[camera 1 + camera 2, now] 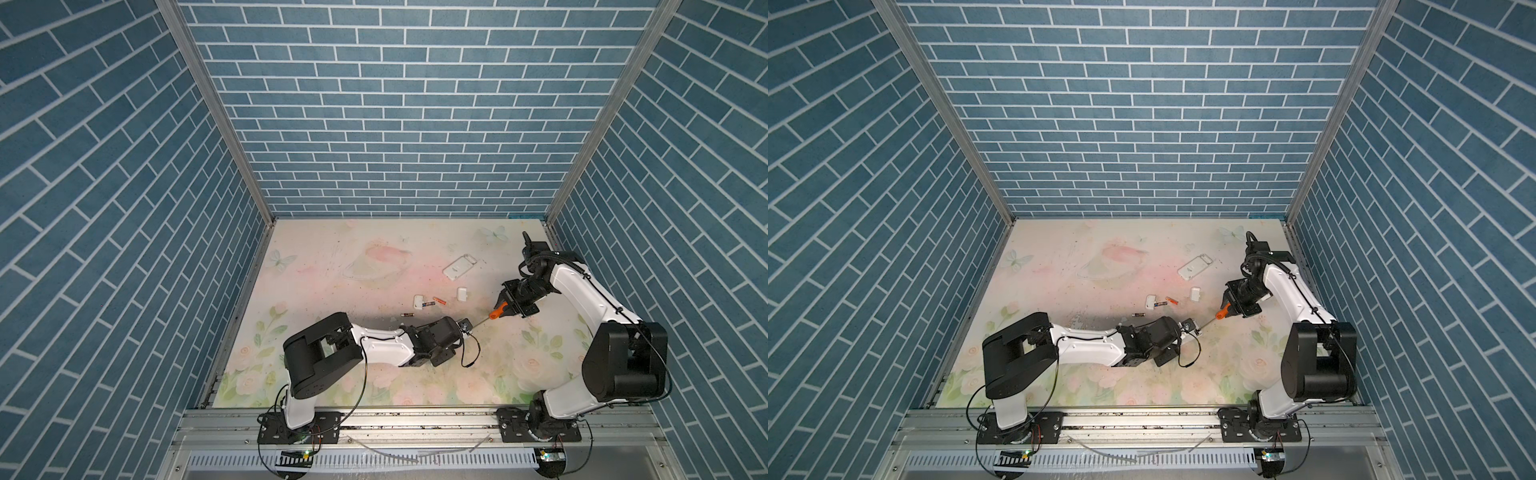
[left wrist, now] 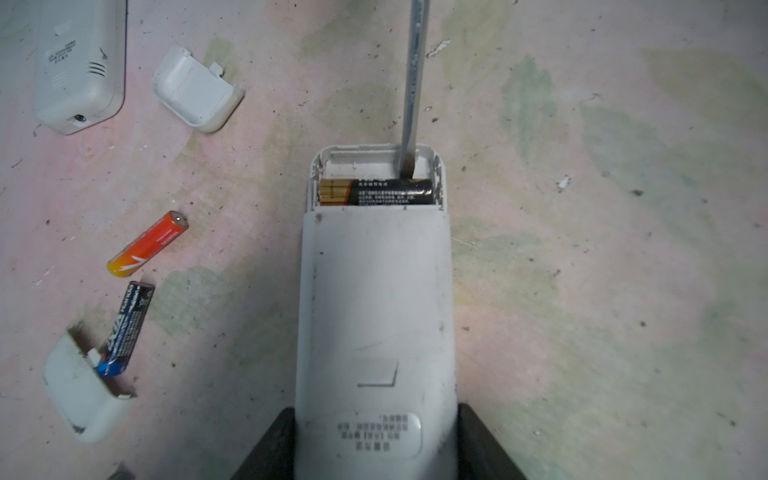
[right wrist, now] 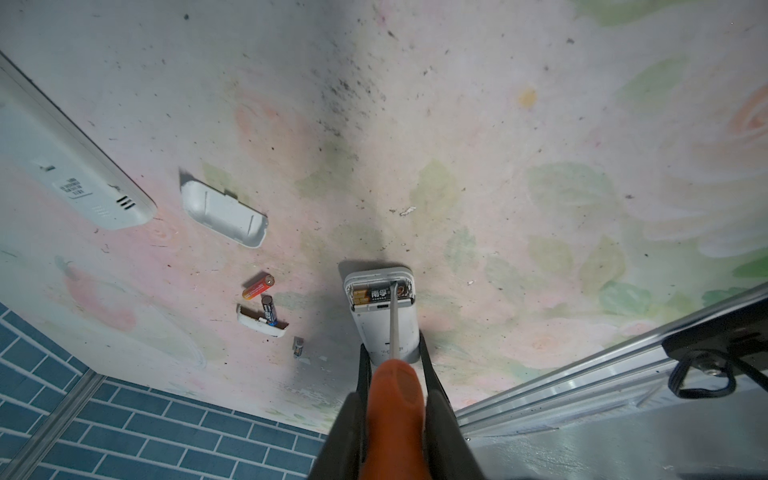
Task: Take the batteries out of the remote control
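Observation:
My left gripper (image 2: pixel 376 444) is shut on the white remote control (image 2: pixel 374 311), which lies back side up with its compartment uncovered. One black-and-gold battery (image 2: pixel 376 192) sits inside the compartment. My right gripper (image 3: pixel 395 365) is shut on the orange handle of a screwdriver (image 3: pixel 395 411), and the tip of its metal shaft (image 2: pixel 413 83) rests against the black end of that battery. Loose batteries lie on the mat to the left: an orange one (image 2: pixel 147 244), a blue-black one (image 2: pixel 126 328) and a third (image 1: pixel 407 315) nearer the left arm.
Two white battery covers (image 2: pixel 195 89) (image 2: pixel 83 386) lie by the loose cells. A second white remote (image 1: pixel 459 268) lies farther back on the floral mat (image 1: pixel 374 257). Blue brick walls close in three sides, and an aluminium rail (image 1: pixel 415 419) runs along the front.

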